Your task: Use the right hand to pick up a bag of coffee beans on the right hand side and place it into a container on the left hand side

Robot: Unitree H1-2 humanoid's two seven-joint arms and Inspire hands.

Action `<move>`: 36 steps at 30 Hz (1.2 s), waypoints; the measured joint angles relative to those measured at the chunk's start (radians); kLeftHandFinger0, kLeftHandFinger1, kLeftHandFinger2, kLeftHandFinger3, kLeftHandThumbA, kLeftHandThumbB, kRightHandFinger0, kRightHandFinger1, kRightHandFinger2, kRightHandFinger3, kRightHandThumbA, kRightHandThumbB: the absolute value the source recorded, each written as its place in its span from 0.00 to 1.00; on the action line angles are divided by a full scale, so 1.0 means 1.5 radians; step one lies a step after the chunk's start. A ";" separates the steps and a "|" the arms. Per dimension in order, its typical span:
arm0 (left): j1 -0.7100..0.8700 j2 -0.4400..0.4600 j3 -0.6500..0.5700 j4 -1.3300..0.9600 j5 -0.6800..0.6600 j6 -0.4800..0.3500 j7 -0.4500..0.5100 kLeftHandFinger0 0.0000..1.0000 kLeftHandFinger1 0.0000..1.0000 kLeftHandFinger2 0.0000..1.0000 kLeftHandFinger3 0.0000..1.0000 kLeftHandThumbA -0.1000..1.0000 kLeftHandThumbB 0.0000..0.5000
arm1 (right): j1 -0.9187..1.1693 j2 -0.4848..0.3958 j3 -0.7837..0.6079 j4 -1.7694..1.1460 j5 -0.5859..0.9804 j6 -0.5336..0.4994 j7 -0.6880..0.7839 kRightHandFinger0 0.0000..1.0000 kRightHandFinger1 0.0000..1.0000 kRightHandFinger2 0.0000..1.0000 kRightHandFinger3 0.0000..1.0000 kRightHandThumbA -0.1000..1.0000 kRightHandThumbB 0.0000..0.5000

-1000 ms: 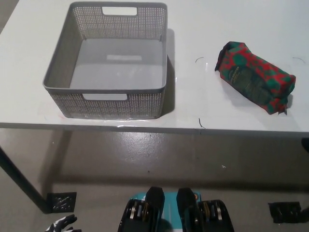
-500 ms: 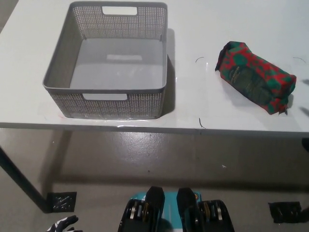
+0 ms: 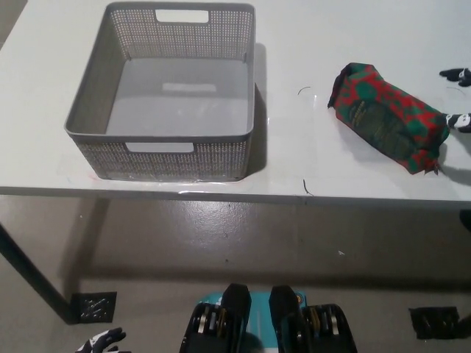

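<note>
The bag of coffee beans [image 3: 388, 118], red and green with a dark label, lies on its side on the right part of the white table [image 3: 309, 169]. My black right hand [image 3: 459, 99] shows only as fingertips at the right edge, just right of the bag, spread apart and holding nothing. The grey mesh basket [image 3: 246, 88] stands on the left part of the table with nothing inside. My white left hand [image 3: 103, 343] hangs low at the bottom left, below the table, only partly in view.
The table's front edge [image 3: 221, 193] runs across the middle of the view, with bare floor below it. A black table leg [image 3: 33, 276] slants at the lower left.
My right hand's fingertips have come into view at the right edge, next to the bag. The bag and basket have not moved.
</note>
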 measured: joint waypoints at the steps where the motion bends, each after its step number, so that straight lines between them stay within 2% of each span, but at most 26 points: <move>1: 0.000 0.000 0.000 -0.002 0.001 0.001 0.000 1.00 0.62 0.76 0.69 0.83 1.00 | -0.001 0.002 0.003 0.007 -0.003 -0.002 0.000 1.00 1.00 1.00 1.00 0.69 0.89; 5: 0.002 0.000 -0.001 -0.006 0.006 0.004 0.000 1.00 0.62 0.76 0.68 0.83 1.00 | -0.014 0.015 0.028 0.043 -0.028 -0.007 0.003 1.00 1.00 1.00 1.00 0.68 0.96; 10: 0.002 -0.001 -0.004 -0.006 0.009 0.005 0.000 1.00 0.60 0.74 0.67 0.83 1.00 | -0.041 0.036 0.058 0.069 -0.057 -0.006 0.010 1.00 1.00 1.00 1.00 0.65 1.00; 14: 0.002 -0.001 -0.005 -0.005 0.013 0.005 0.000 1.00 0.60 0.74 0.66 0.84 1.00 | -0.053 0.055 0.073 0.077 -0.076 -0.004 0.013 1.00 1.00 1.00 1.00 0.63 1.00; 17: 0.003 0.000 -0.007 -0.005 0.016 0.005 0.000 1.00 0.61 0.75 0.66 0.83 1.00 | -0.053 0.067 0.079 0.078 -0.088 -0.003 0.014 1.00 1.00 1.00 1.00 0.66 1.00; 27: 0.003 -0.001 -0.013 -0.002 0.016 0.006 0.000 1.00 0.59 0.74 0.64 0.81 1.00 | -0.051 0.089 0.084 0.081 -0.121 0.001 0.012 1.00 1.00 1.00 1.00 0.60 1.00; 28: 0.003 -0.001 -0.013 0.000 0.016 0.006 -0.001 1.00 0.59 0.73 0.64 0.80 1.00 | -0.050 0.091 0.084 0.082 -0.124 0.002 0.012 1.00 1.00 1.00 1.00 0.57 1.00; 31: 0.003 -0.001 -0.013 0.000 0.016 0.006 0.000 1.00 0.58 0.72 0.63 0.80 1.00 | -0.049 0.098 0.084 0.081 -0.129 0.012 0.012 1.00 1.00 1.00 1.00 0.31 1.00; 32: 0.003 -0.001 -0.013 0.000 0.016 0.006 0.000 1.00 0.58 0.72 0.63 0.80 1.00 | -0.048 0.101 0.085 0.081 -0.132 0.016 0.013 1.00 1.00 1.00 1.00 0.31 1.00; 33: 0.003 -0.001 -0.013 0.000 0.016 0.006 0.000 1.00 0.57 0.73 0.63 0.82 1.00 | -0.047 0.102 0.086 0.080 -0.134 0.020 0.014 1.00 1.00 1.00 1.00 0.19 1.00; 34: 0.003 -0.001 -0.013 0.000 0.016 0.006 0.000 1.00 0.57 0.73 0.63 0.82 1.00 | -0.046 0.103 0.087 0.079 -0.135 0.022 0.014 1.00 1.00 1.00 1.00 0.16 1.00; 36: 0.004 -0.001 -0.013 0.000 0.017 0.006 0.000 1.00 0.57 0.74 0.63 0.83 1.00 | -0.041 0.103 0.095 0.068 -0.145 0.028 0.015 1.00 1.00 1.00 1.00 0.00 0.98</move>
